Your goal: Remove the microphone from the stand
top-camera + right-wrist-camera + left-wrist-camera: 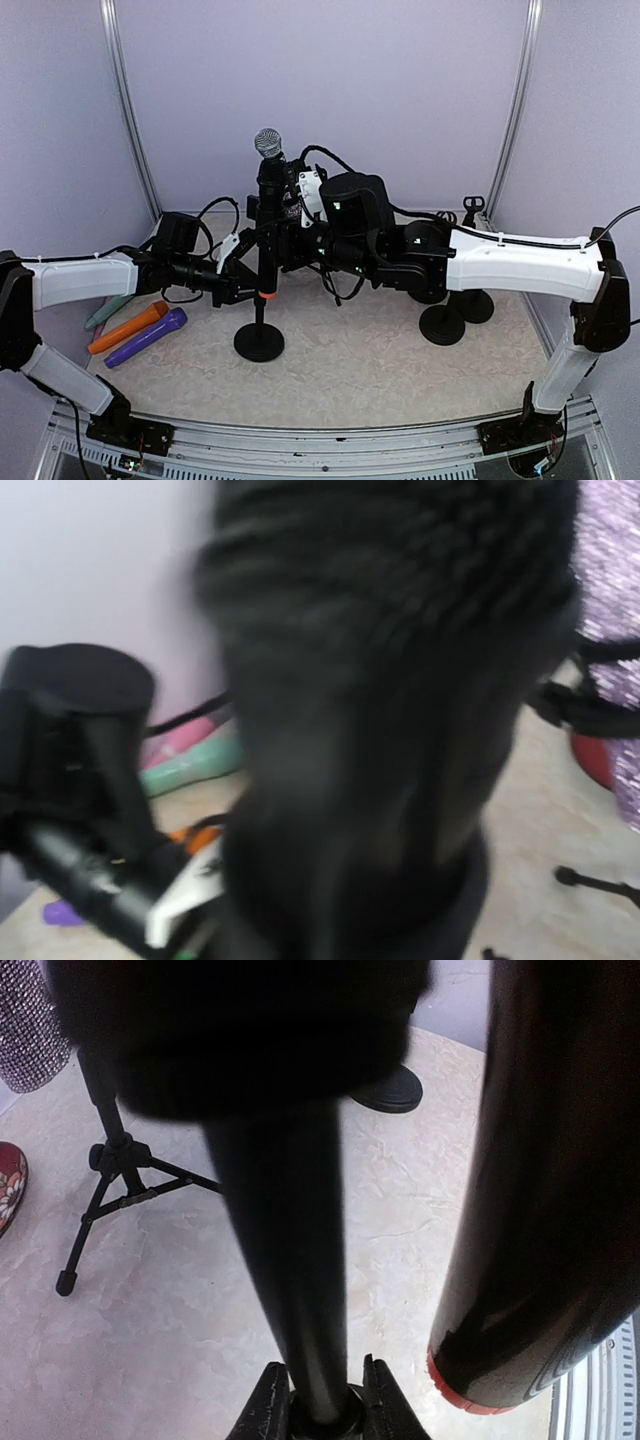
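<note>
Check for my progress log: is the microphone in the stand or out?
In: the microphone is upright, head up, its body held alongside the stand.

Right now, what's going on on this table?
The left pincer is clamped on the pole of the stand, apparently to steady it. The microphone sits upright in the stand, not yet removed. The right pincer is close against the microphone's body, but its wrist view is too blurred to show whether it has gripped.

The pale marbled table carries the stand on its round base near the middle, an orange microphone beside a purple microphone at left, and 3 black disc bases at right.
</note>
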You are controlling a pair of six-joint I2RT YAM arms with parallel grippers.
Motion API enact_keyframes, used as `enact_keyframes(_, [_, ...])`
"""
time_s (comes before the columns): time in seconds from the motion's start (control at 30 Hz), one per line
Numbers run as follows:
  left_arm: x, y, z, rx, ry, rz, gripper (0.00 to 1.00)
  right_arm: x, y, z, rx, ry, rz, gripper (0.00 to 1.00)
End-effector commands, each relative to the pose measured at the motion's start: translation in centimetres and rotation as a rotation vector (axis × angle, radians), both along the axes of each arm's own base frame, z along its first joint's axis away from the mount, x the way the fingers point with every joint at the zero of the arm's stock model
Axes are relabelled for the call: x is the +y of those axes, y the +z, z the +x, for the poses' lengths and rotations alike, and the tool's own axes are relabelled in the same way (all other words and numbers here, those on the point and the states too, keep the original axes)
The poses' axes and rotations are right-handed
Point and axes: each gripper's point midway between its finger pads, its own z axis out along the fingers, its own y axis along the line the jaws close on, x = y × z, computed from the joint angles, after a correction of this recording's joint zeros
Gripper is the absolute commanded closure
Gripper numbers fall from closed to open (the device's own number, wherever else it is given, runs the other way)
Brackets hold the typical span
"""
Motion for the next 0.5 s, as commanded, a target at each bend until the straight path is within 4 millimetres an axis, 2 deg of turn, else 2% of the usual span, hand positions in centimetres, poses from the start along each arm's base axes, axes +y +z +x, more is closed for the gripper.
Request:
enact_keyframes(0.0, [-0.7, 3.6, -0.4, -0.179, -0.049, -0.049, 1.00, -1.3, -1.1, 1.6, 0.040, -0.132, -0.030, 0.31])
enact_keyframes(0.13, [-0.6, 3.2, -0.7, -0.192, -0.053, -0.032, 1.00, -1.2, -0.8, 1.5, 0.035, -0.131, -0.014, 0.29])
enact_keyframes(0.3, [-0.4, 3.0, -0.7, -0.195, -0.049, -0.024, 0.98, 0.8, 0.5, -0.4, -0.022, 0.038, 0.039, 0.34])
enact_keyframes(0.37, [-0.4, 3.1, -0.6, -0.199, -0.044, -0.017, 0.91, 1.0, 0.8, -0.9, -0.031, 0.074, 0.060, 0.39])
enact_keyframes(0.47, [-0.2, 3.3, -0.4, -0.204, -0.033, -0.007, 0.74, 1.1, 1.3, -1.3, -0.035, 0.092, 0.076, 0.49])
